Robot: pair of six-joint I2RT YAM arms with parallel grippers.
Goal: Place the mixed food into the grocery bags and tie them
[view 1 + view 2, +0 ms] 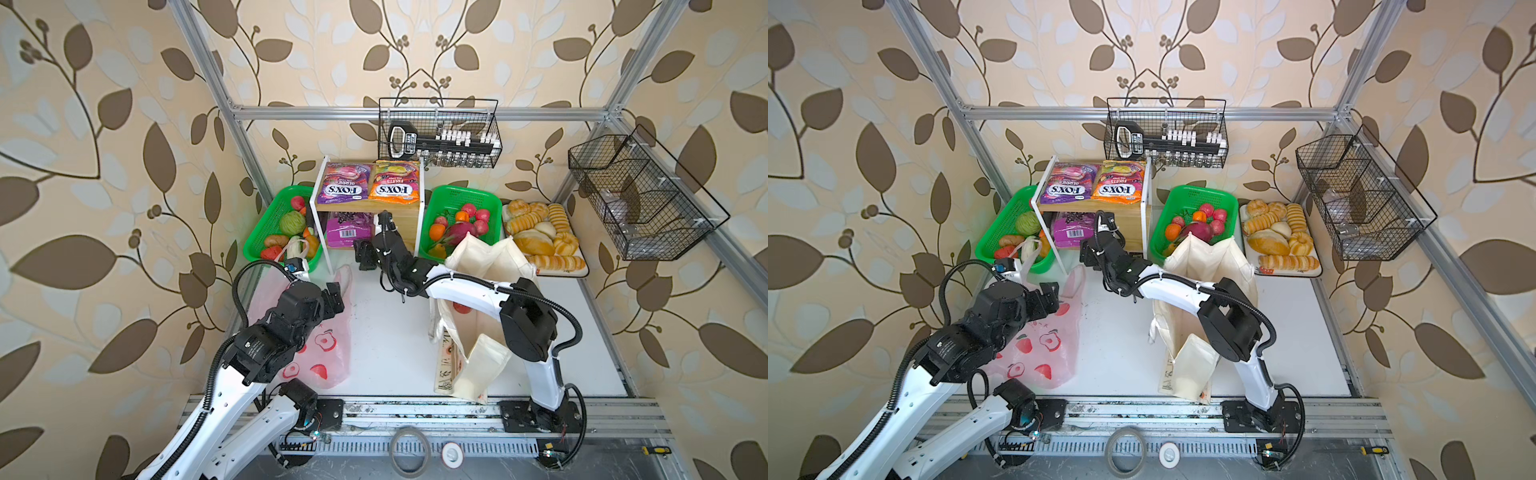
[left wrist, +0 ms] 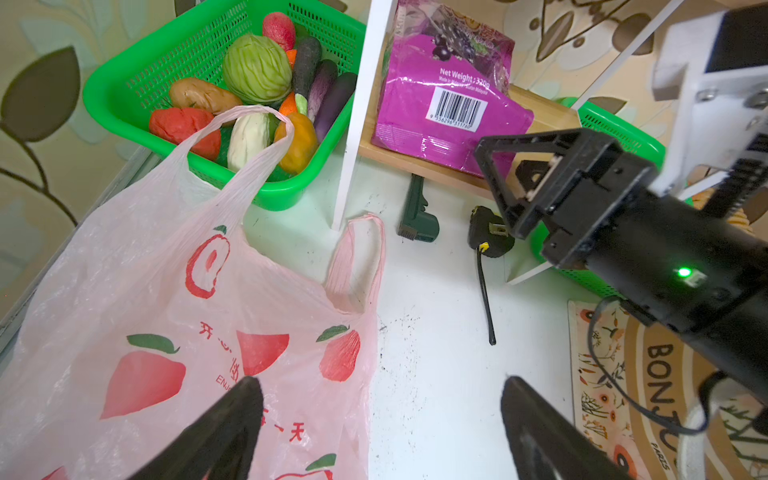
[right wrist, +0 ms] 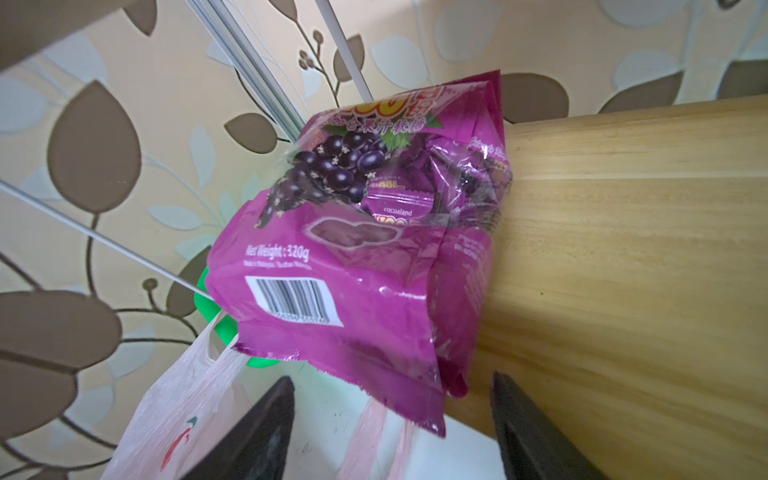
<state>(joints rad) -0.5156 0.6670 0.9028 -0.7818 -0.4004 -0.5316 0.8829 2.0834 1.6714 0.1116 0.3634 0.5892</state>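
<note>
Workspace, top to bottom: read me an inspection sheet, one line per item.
Surface: white tabletop, dark specks beside pink bag.
Job's things: magenta packet on shelf rack's lower deck; orange FOX'S packet on top; pink bag flat; canvas tote upright.
Clutter: bread rolls on tray; tape roll by front rail.
Tools: left tool open above pink bag; right tool open, facing magenta packet, not holding it.
Cables: black hose loops off each arm.
Surroundings: wire baskets on frame; leaf wallpaper.

A wooden shelf (image 1: 407,230) stands at the counter's (image 1: 386,332) back edge, a purple berries packet (image 1: 343,183) lying on its top. A green basket (image 1: 262,224) of vegetables (image 1: 292,223) fills the back left corner; bread rolls (image 1: 536,232) on a white tray (image 1: 548,272) fill the back right corner.
</note>
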